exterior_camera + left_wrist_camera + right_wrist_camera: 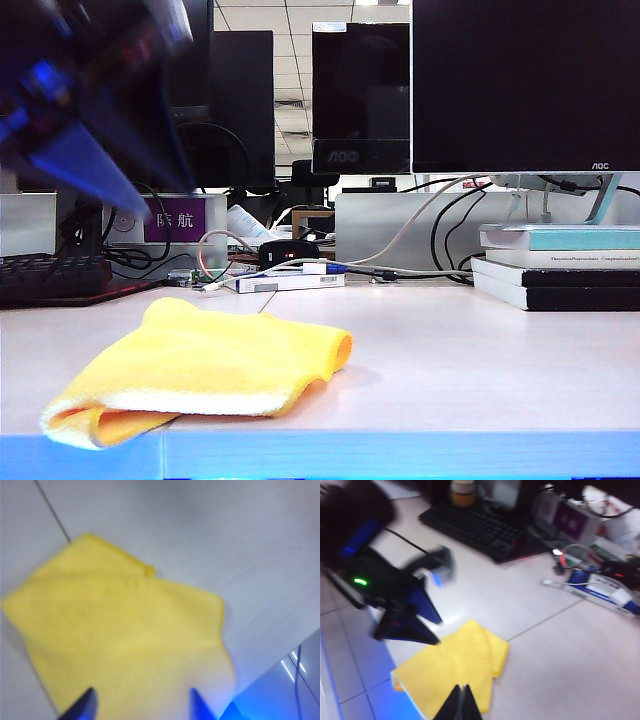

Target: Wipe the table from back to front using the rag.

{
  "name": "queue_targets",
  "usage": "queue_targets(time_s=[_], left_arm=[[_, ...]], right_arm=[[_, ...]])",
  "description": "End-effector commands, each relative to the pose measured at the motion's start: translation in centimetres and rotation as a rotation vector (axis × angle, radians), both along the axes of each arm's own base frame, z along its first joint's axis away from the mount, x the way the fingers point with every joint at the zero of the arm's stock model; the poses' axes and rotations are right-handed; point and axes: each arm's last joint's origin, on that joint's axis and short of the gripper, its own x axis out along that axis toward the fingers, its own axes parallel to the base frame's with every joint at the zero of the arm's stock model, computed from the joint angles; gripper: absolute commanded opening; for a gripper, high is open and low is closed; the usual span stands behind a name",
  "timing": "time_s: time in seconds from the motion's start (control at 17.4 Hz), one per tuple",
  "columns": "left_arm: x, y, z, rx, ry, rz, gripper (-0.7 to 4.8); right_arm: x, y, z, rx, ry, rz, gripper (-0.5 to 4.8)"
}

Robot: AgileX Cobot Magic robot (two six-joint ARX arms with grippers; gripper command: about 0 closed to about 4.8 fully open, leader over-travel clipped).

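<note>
Pale off-white table (480,370) spreads wide, its blue front edge glowing. Near that edge, left of centre, lies the folded yellow rag (200,375), flat on the top. Above it hangs the left gripper (142,705), fingers spread apart and clear of the cloth, gripping nothing. The right gripper (461,704) hovers high to the right of the rag with fingertips pressed together.

rag (125,640) flat on table (240,555) | left gripper (142,705) fingers (82,707) spread above it
</note>
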Motion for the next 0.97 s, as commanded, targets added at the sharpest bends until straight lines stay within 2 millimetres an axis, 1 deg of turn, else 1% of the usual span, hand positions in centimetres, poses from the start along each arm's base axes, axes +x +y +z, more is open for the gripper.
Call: queue_targets(time_s=[0.06, 0.23, 0.29, 0.34, 0.52, 0.57, 0.8, 0.86, 0.92, 0.97], left_arm=[[0.9, -0.7, -1.7, 0.007, 0.111, 0.052, 2.47], [1.6, -1.2, -3.0, 0.025, 0.157, 0.068, 2.49], [2.0, -1.6, -3.5, 0.015, 0.168, 0.055, 3.03], [2.1, -1.7, -3.8, 0.015, 0.167, 0.056, 3.14], [2.9, -2.3, -4.8, 0.022, 0.162, 0.06, 3.14], [3.2, -2.6, -5.6, 0.046, 0.169, 0.065, 3.14], [3.3, -3.7, -7.6, 0.099, 0.206, 0.048, 3.13], [3.1, -4.3, -8.6, 0.137, 0.225, 0.037, 2.84], [2.8, -4.7, -8.9, 0.145, 0.241, 0.018, 1.74], [2.6, -4.8, -9.0, 0.153, 0.248, 0.011, 1.01]], right_arm=[[0.0, 0.0, 0.5, 0.048, -0.001, -0.014, -0.01], [0.0, 0.0, 0.5, 0.053, -0.005, -0.014, -0.01], [0.1, 0.1, 0.5, 0.05, -0.003, -0.015, -0.01], [0.1, 0.1, 0.5, 0.05, -0.003, -0.015, -0.01], [0.2, 0.2, 0.4, 0.048, 0.0, -0.015, -0.01], [0.3, 0.2, 0.4, 0.046, 0.002, -0.015, -0.01], [0.3, 0.2, 0.4, 0.045, 0.002, -0.015, -0.01], [0.3, 0.2, 0.4, 0.045, 0.002, -0.015, -0.01], [0.3, 0.2, 0.4, 0.045, 0.002, -0.015, -0.01], [0.3, 0.2, 0.4, 0.045, 0.002, -0.015, -0.01]])
